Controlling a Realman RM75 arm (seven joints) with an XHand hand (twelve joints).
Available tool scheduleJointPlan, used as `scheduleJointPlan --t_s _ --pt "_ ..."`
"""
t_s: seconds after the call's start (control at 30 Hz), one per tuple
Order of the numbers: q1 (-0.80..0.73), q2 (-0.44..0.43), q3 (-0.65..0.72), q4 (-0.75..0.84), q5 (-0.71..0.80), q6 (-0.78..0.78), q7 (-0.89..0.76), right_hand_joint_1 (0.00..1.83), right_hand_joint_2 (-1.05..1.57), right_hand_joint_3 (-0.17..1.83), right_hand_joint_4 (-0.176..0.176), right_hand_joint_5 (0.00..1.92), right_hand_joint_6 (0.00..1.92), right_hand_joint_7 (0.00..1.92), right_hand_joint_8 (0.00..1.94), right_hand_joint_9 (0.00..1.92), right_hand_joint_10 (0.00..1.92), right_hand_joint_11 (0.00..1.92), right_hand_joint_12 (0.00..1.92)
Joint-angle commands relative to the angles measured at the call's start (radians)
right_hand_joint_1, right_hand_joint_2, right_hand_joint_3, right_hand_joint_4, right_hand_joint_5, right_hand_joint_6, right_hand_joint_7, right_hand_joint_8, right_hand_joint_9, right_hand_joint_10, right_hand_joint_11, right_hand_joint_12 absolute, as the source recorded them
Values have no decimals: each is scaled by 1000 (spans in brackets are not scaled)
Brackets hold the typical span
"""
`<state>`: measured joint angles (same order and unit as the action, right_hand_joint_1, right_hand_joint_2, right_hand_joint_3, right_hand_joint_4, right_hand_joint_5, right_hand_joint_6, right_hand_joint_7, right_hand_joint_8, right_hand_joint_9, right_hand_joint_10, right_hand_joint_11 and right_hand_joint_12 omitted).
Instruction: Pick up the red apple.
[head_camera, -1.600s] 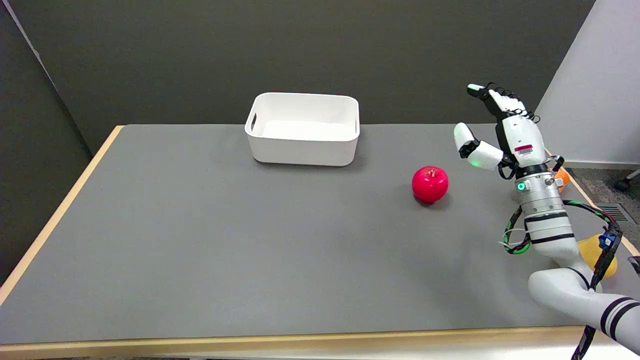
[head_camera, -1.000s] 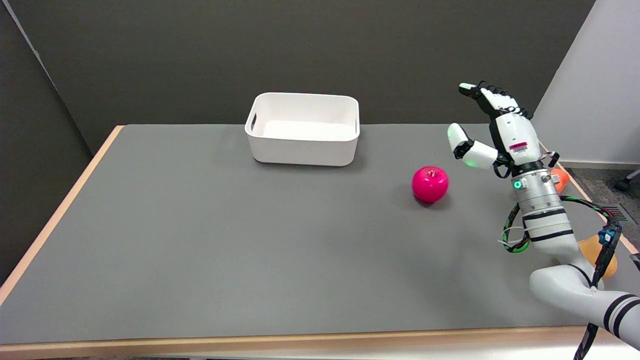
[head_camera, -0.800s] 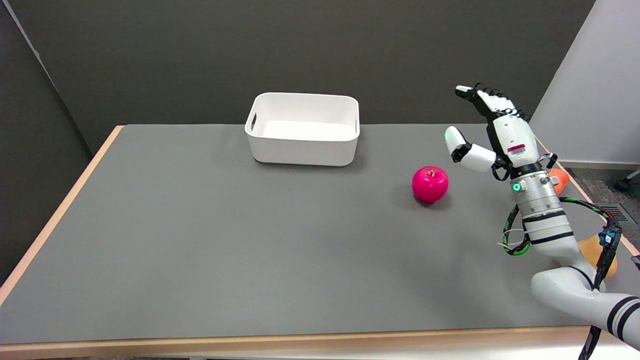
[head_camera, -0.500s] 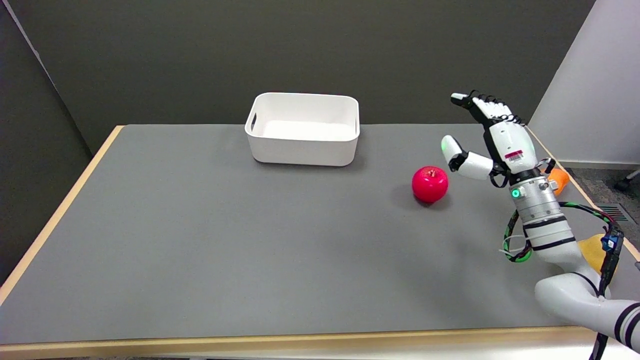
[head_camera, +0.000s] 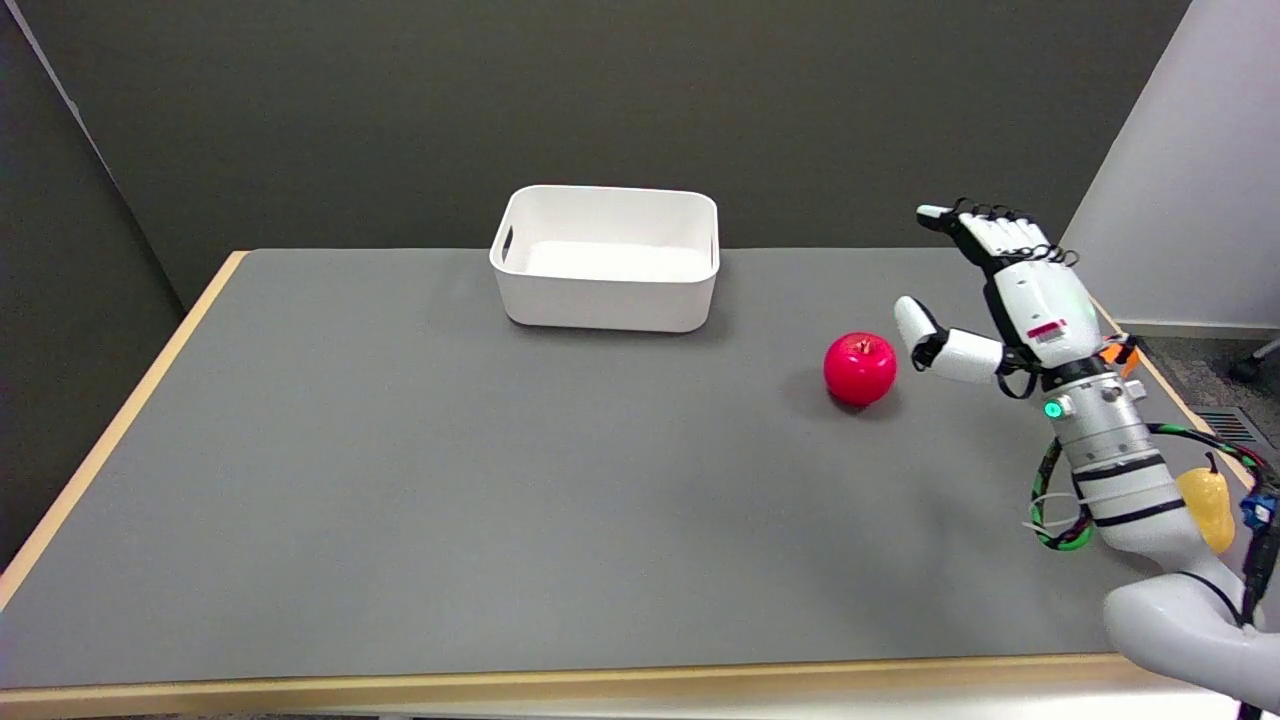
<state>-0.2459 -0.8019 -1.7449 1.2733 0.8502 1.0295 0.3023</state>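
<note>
head view: nearest us, our right arm reaches in from the lower right over the grey counter (head_camera: 400, 480), with a yellow pear (head_camera: 1207, 508) partly hidden behind the wrist. our robot hand (head_camera: 1005, 290) is spread wide and holds nothing, thumb pointing at the red apple (head_camera: 860, 369) just beside it, not touching. the apple sits upright on the counter. farther back stands a white bin (head_camera: 606, 258).
</note>
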Motion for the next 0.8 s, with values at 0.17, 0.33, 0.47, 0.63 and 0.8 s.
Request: scheduleJointPlan --t_s 0.17,0.33,0.47,0.63,0.8 --pt "-277 -1 212 148 4 90 -44 257 653 983 76 251 510 321 377 194 686 116 1165" --pt "-246 2 148 131 2 24 -52 258 649 984 76 249 508 320 376 193 686 116 1164" --pt "-198 -8 77 110 3 -20 -52 263 644 982 76 248 507 317 376 191 685 115 1163" --pt "-134 -26 34 75 -3 -90 -56 263 634 978 76 245 504 312 373 184 683 113 1160" --pt "-43 -50 12 36 -7 -175 -56 254 618 969 71 240 497 305 371 175 680 110 1160"
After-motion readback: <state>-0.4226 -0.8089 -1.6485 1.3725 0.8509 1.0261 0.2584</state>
